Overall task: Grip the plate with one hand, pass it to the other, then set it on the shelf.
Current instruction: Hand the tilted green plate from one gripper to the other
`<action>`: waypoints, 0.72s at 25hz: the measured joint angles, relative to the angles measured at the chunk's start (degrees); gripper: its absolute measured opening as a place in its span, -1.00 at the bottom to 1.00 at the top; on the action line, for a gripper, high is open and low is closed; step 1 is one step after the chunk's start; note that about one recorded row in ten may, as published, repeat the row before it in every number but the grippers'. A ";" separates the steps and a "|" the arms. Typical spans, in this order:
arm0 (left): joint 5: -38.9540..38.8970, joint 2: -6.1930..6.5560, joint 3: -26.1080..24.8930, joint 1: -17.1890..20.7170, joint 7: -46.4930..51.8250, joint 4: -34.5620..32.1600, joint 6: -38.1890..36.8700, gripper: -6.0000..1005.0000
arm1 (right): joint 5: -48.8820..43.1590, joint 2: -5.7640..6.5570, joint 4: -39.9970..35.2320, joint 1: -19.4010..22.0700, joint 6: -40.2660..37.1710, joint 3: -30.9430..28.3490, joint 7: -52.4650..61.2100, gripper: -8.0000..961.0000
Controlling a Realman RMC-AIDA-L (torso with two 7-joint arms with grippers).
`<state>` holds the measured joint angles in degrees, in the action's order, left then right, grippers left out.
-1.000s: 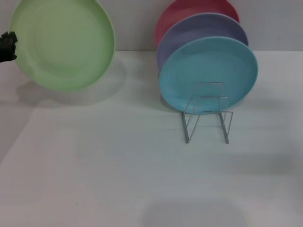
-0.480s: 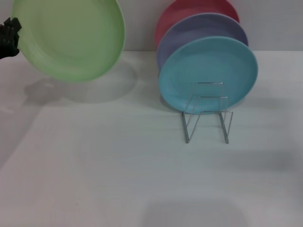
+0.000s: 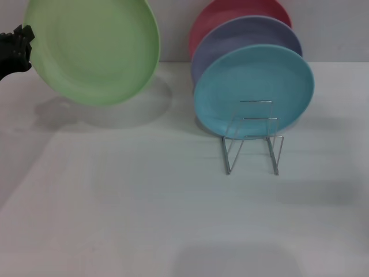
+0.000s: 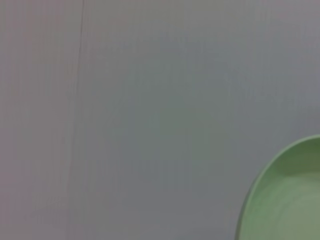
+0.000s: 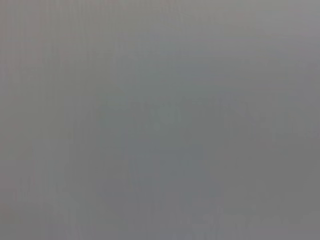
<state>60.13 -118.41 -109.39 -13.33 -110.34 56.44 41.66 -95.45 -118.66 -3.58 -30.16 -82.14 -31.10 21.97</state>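
The light-green plate (image 3: 95, 49) hangs tilted in the air at the far left of the head view, its face turned toward me. My left gripper (image 3: 22, 49) is shut on the plate's left rim. Part of the plate also shows in the left wrist view (image 4: 287, 200). The silver wire rack (image 3: 252, 135) stands on the white table right of centre. Its front loops hold nothing. My right gripper is out of view.
A turquoise plate (image 3: 253, 92), a lavender plate (image 3: 245, 34) and a pink plate (image 3: 230, 11) stand upright in the rack's back slots. The plate's shadow (image 3: 104, 109) lies on the white table (image 3: 144, 202). A grey wall is behind.
My left gripper has carried the green plate to the right, toward the middle. The rack and the other plates have not moved.
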 joint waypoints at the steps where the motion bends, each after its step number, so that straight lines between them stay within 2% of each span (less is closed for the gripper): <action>1: -0.17 -0.03 -0.10 -0.04 -0.43 -0.17 -0.03 -0.93 | -0.01 0.01 -0.01 -0.06 0.14 0.00 0.00 0.55; 5: -1.01 -0.20 -0.11 0.01 -3.62 -0.47 -0.09 -0.92 | -0.16 0.00 0.00 -0.27 0.07 0.05 0.00 0.55; 12: -7.52 -0.33 1.85 0.61 -13.81 -2.92 0.51 -0.92 | -1.66 -0.32 0.23 0.96 -2.28 1.81 -0.41 0.55; 18: -12.20 -0.47 4.05 1.78 -19.39 -3.54 0.01 -0.92 | -3.57 -0.42 6.89 4.83 -6.48 7.27 -10.36 0.55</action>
<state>47.93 -118.88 -105.33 -11.55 -129.73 52.90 41.67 -99.02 -119.09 3.32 -25.32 -88.62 -23.83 11.61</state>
